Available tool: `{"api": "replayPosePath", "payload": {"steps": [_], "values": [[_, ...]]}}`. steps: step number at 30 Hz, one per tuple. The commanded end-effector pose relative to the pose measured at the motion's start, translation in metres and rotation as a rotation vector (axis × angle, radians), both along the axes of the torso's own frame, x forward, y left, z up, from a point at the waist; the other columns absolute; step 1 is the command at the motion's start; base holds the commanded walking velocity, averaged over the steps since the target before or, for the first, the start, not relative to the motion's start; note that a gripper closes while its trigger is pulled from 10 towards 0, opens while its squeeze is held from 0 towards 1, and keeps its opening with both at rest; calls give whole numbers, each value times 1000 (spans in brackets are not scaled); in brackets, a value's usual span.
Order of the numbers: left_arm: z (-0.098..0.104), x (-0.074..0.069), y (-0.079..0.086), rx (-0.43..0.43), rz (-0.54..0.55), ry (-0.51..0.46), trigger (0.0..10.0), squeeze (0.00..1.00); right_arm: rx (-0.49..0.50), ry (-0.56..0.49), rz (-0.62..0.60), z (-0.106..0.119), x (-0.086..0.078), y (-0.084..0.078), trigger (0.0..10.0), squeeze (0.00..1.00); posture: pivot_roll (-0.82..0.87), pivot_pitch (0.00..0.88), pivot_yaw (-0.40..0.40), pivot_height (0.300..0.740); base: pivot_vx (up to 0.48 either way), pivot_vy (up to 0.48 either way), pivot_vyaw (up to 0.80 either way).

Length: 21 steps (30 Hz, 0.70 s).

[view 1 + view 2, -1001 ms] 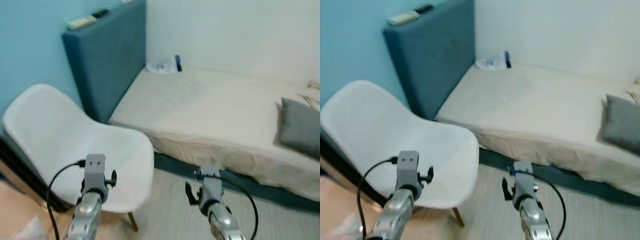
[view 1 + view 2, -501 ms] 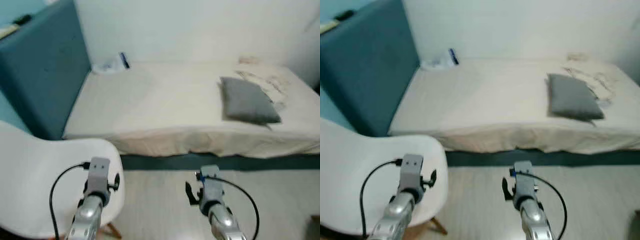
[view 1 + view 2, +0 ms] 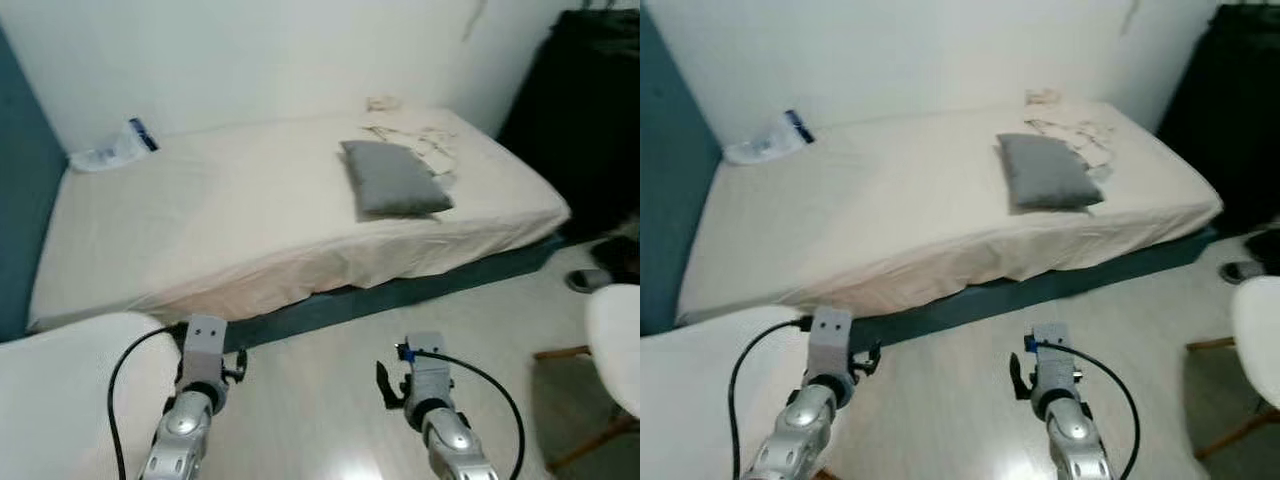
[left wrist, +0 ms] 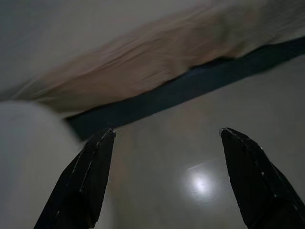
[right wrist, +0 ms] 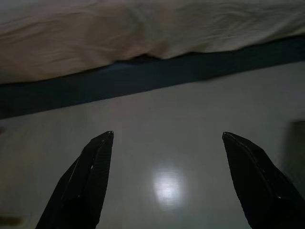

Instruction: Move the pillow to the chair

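Observation:
A grey pillow [image 3: 392, 180] lies flat on the right half of the bed's cream sheet [image 3: 220, 220], far ahead of both arms. Part of a white chair seat [image 3: 60, 400] shows at the lower left, beside my left arm [image 3: 195, 390]. A second white chair [image 3: 615, 345] stands at the right edge. My left gripper [image 4: 167, 133] is open over the pale floor, facing the bed's dark base, with the chair seat's edge [image 4: 28, 157] beside one finger. My right gripper [image 5: 167, 136] is open above the glossy floor, holding nothing.
A teal headboard [image 3: 12, 200] stands at the left, with a plastic packet [image 3: 112, 150] on the bed near it. Crumpled cloth [image 3: 420, 140] lies behind the pillow. A tall black mass [image 3: 590, 100] and dark slippers [image 3: 605, 265] sit at the right.
The whole view has swung to the right: the pillow now sits near the middle and the near chair has slid to the lower left. Both arms hold the same pose.

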<state>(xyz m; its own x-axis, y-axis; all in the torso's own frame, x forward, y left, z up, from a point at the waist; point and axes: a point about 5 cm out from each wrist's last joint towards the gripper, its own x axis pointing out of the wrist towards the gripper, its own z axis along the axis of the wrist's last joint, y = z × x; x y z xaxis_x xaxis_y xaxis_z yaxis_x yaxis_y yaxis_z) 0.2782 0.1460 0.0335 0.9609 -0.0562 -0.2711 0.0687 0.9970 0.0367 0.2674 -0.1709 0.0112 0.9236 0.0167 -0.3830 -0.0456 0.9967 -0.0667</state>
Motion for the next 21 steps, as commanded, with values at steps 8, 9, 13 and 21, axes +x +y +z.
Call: {"api": "replayPosePath", "payload": {"steps": [8, 9, 13, 21], "values": [[-6, -5, 6, -2, 31, 27, 10000, 0, 16, 24, 22, -5, -4, 8, 10000, 0, 14, 100, -9, 740, 0, 0, -800], [-6, -5, 6, -2, 31, 27, 10000, 0, 17, 25, 23, -5, -4, 8, 10000, 0, 15, 100, -8, 740, 0, 0, -800], [-6, -6, 7, -17, 35, 26, 10000, 0, 22, 30, 18, -7, -5, 8, 10000, 0, 16, 100, -6, 740, 0, 0, -800], [-4, -6, 8, -34, 41, 17, 10000, 0, 9, 60, 43, -11, -6, 11, 10000, 0, 16, 98, -4, 740, 0, 0, -200]]}}
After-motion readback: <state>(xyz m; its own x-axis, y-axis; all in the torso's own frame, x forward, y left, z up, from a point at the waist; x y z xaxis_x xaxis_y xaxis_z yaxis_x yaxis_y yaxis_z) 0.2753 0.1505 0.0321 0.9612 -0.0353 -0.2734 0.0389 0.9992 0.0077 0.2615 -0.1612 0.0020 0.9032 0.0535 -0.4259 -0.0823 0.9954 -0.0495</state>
